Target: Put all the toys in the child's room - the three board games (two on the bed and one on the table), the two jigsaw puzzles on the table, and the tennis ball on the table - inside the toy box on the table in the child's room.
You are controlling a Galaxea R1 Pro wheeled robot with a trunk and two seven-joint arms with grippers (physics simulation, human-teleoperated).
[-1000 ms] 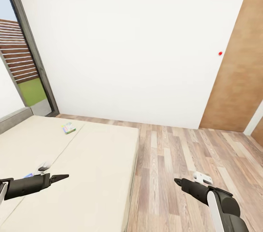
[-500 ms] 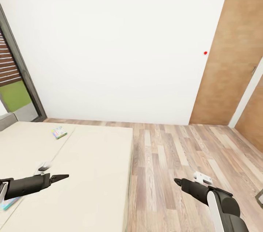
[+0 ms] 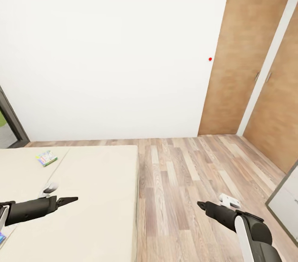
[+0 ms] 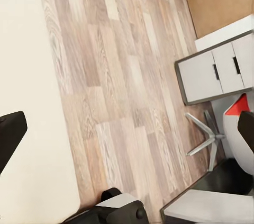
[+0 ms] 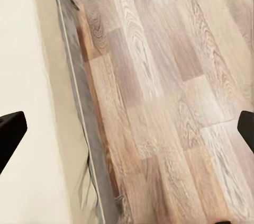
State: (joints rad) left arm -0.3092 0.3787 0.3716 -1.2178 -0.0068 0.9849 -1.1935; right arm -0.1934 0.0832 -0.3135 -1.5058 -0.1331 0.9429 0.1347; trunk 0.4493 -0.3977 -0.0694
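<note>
Pale-green board game [image 3: 46,158] lies beyond left gripper [image 3: 72,200].

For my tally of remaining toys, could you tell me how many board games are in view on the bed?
1 clearly: a pale green board game on the bed, toward the wall. A blue sliver at the picture's edge may be another.

Bedroom in a home: low bed [image 3: 95,196] at 8 o'clock, wood-plank floor [image 3: 186,179], wooden doors [image 3: 242,59] at 2 o'clock, probably a white drawer unit [image 4: 214,73] nearby.
</note>
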